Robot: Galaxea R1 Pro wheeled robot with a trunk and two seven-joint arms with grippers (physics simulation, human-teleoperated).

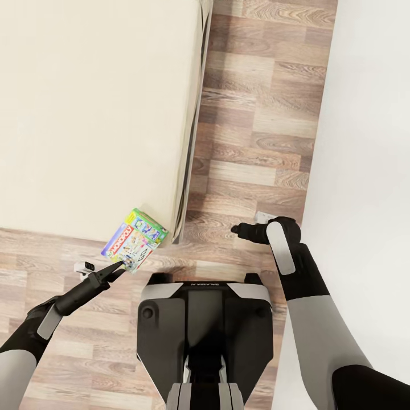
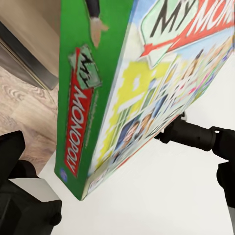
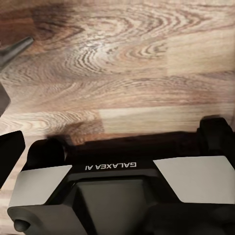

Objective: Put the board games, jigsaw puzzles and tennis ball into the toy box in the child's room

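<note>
Black fingers: my left gripper (image 1: 117, 267) is at the lower corner of the Monopoly box (image 1: 135, 240), and the left wrist view shows the carton (image 2: 142, 93) right up against the camera with its green spine facing me.
Box position: still resting on the bed's near corner, partly out over the wood floor (image 1: 250, 131).
Right gripper (image 1: 234, 229): empty, held out over the floor near the white wall (image 1: 370, 142). Can't tell from these views if the jaws are apart or together.
Right wrist view: looks down at the planks (image 3: 122, 63) and my own base (image 3: 117, 196).
Step in hand: I'd say this is the approach to the grasp. One board game to pick up, and it has to go to the toy box on the table.
Next move: bring the gripper further onto the box and grip it. A corner grip looks sketchy: the carton could swing or slip out.
</note>
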